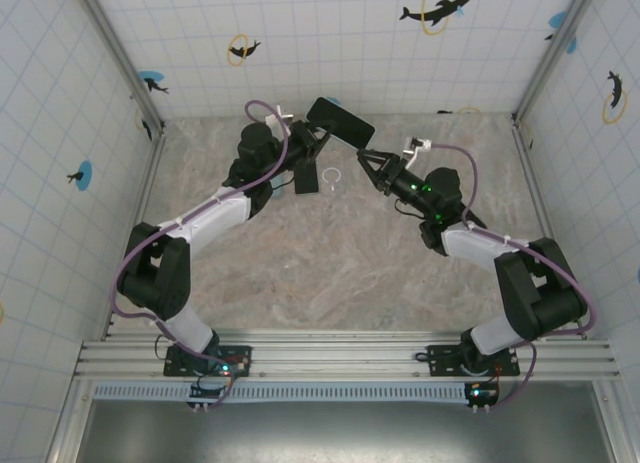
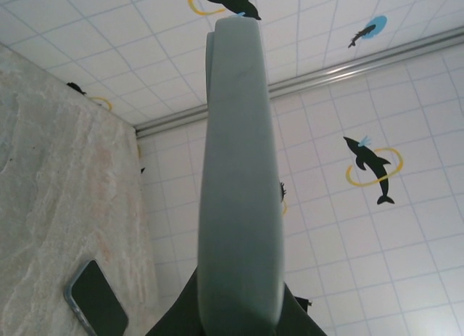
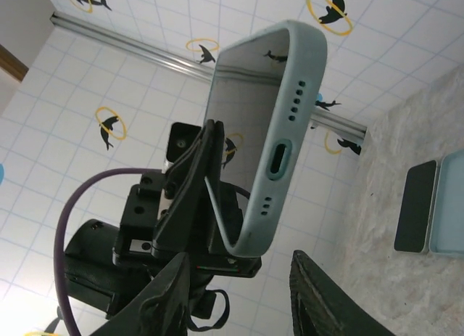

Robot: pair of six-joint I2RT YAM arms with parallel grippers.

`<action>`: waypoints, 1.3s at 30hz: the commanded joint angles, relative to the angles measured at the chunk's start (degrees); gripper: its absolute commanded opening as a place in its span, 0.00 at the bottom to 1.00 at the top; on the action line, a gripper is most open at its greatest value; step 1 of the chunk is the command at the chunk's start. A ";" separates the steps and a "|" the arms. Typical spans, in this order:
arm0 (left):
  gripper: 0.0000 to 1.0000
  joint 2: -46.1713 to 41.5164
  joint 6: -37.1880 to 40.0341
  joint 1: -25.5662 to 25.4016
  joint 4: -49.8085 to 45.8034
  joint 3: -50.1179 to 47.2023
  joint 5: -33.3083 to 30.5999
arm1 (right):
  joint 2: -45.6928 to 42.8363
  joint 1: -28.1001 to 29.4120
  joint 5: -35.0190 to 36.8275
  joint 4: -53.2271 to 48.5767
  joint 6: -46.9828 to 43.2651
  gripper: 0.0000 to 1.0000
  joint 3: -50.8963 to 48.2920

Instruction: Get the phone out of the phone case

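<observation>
My left gripper (image 1: 318, 135) holds the phone in its pale green case (image 1: 340, 121) up above the table's far middle, shut on the case. In the left wrist view the case (image 2: 241, 176) stands edge-on between my dark fingers (image 2: 174, 323). The right wrist view shows its bottom end with the charging port (image 3: 279, 162) and the glossy screen (image 3: 243, 82) mirroring the wall. My right gripper (image 1: 365, 161) is open just right of and below the case, touching nothing. Its fingertips (image 3: 170, 300) spread under the case's lower corner, gripper centre (image 3: 246, 292).
A second dark flat phone-like slab (image 1: 306, 178) with a pale blue rim lies on the marble table (image 1: 330, 273) under the left gripper; the slab (image 2: 98, 307) (image 3: 417, 216) lies beside a pale blue piece (image 3: 449, 205). A small white ring (image 1: 332, 175) lies beside it. Tiled walls enclose the table.
</observation>
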 commanded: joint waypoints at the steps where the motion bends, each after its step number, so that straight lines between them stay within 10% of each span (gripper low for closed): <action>1: 0.00 -3.32 0.95 0.12 6.45 1.83 2.00 | 0.40 0.21 -0.81 3.76 0.28 0.36 2.93; 21: 0.00 -4.07 -2.57 -0.03 8.37 1.50 3.98 | 2.73 0.30 -0.59 7.21 1.92 0.18 4.14; 39: 0.00 -3.43 -23.66 -0.22 19.94 3.11 5.17 | 2.51 -3.43 -8.34 1.81 -16.05 0.11 5.54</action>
